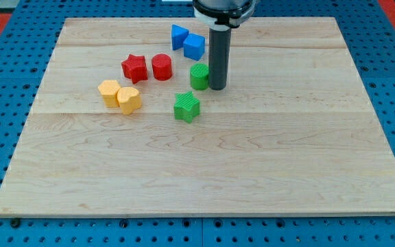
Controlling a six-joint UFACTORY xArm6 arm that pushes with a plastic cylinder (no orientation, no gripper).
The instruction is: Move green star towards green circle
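The green star [187, 107] lies near the middle of the wooden board [204, 165]. The green circle [199, 76] stands just above it and slightly to the view's right, a small gap apart. My tip [218, 87] rests on the board right beside the green circle, on its right side, touching or nearly touching it. The tip is above and to the right of the green star, apart from it.
A red star [134, 68] and a red circle [161, 66] sit left of the green circle. Two blue blocks [188, 41] lie above it. Two yellow blocks [120, 95] sit at the left. Blue pegboard [5, 68] surrounds the board.
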